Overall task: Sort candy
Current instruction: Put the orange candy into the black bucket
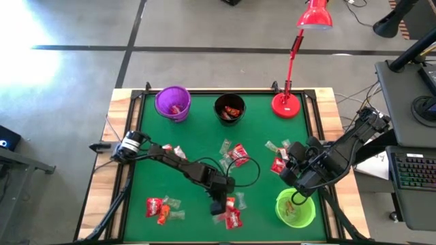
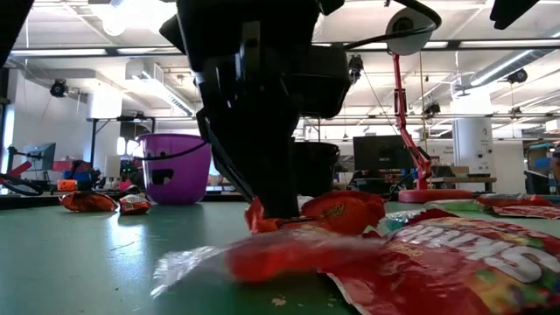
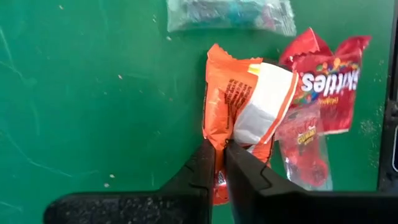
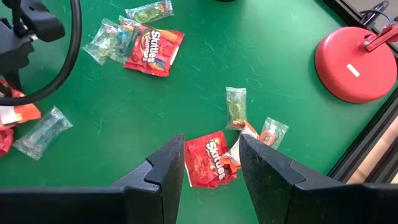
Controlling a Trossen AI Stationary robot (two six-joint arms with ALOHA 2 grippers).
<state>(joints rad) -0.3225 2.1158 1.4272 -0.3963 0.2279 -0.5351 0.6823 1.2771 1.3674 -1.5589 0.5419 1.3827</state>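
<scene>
Candy lies in loose groups on the green mat: red, orange and clear packets at the near left (image 1: 162, 207), in the centre (image 1: 235, 153) and at the right (image 1: 278, 162). My left gripper (image 3: 221, 163) is down at the near middle of the table, shut on an orange packet (image 3: 239, 102). That packet lies beside a red Skittles pack (image 3: 329, 78) and a clear packet (image 3: 305, 149). My right gripper (image 4: 211, 146) hangs open above the right group, with nothing between its fingers. It is close to the green cup (image 1: 296, 208). My left gripper pinches the orange packet across its body between its two fingers. The fingers come slanting down from above. The rest of the packet lies on the mat, its far part folded over and showing white inside (image 3: 264, 102).
A purple cup (image 1: 172, 102) and a black cup (image 1: 229, 109) stand along the far edge, each with candy inside. The red lamp's base (image 1: 286, 104) stands at the far right. A clear greenish packet (image 3: 230, 14) lies just beyond the orange one. A raised frame borders the mat.
</scene>
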